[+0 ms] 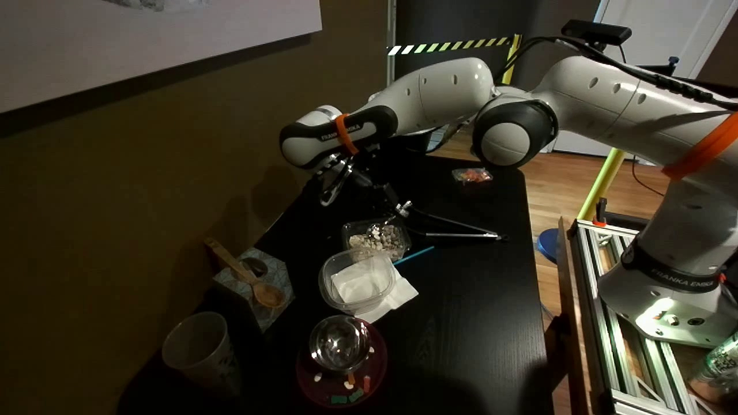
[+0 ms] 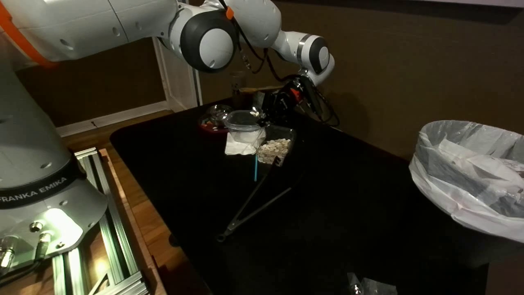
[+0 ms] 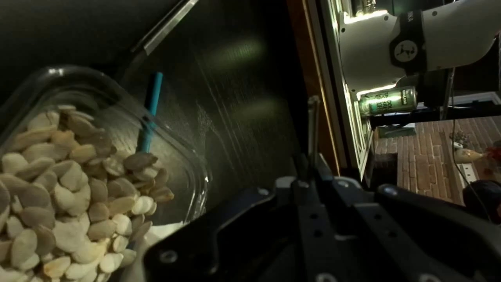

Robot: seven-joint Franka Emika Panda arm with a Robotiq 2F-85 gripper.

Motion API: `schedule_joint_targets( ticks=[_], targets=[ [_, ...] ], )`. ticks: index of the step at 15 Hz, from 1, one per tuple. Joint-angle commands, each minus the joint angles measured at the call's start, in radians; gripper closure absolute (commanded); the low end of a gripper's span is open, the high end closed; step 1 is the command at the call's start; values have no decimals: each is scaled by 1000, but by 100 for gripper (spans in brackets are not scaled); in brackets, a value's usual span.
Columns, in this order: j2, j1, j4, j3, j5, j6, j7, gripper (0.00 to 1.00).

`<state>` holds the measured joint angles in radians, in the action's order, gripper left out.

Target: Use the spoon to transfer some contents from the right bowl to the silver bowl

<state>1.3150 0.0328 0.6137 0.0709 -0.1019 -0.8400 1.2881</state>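
Observation:
My gripper [image 3: 312, 164] is shut on a thin metal spoon [image 3: 313, 129], seen edge-on and projecting past the fingertips in the wrist view. Whether the spoon carries anything cannot be made out. The right bowl, a clear shallow container [image 3: 193, 164], lies left of the gripper there, with pale flat seeds, its contents [image 3: 74, 207], heaped inside. In an exterior view the gripper [image 1: 396, 200] hovers near that container [image 1: 348, 233], with a bright pale spot at its tip. The silver bowl [image 1: 339, 346], shiny and round, sits beyond an empty clear tub in that view.
The empty tub [image 1: 328, 291] stands on a white napkin [image 1: 406, 291]. Under the silver bowl is a red plate [image 1: 308, 377]. Tongs [image 2: 233, 225] and a blue straw [image 2: 256, 168] lie nearby. A wooden spoon [image 1: 268, 295] rests near a cup [image 1: 199, 346] by the wall.

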Motion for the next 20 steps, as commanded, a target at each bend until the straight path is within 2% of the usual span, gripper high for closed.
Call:
schedule_joint_targets(
  ticks=[1,3,4,7,10,15,20],
  targets=[
    [18,-52,-14,2,-6,-37,-26,99],
    [14,-81,0,-17,-39,-79,-32,99],
    [6,-63,-1,-2,-12,-46,-22,96],
    [11,-83,0,-9,-28,-65,-27,99],
    [21,-65,3,-4,-11,-56,-29,99],
    [40,-36,31,29,79,-55,-65,99],
    [54,-49,76,89,244,-158,-178,99]
  ],
)
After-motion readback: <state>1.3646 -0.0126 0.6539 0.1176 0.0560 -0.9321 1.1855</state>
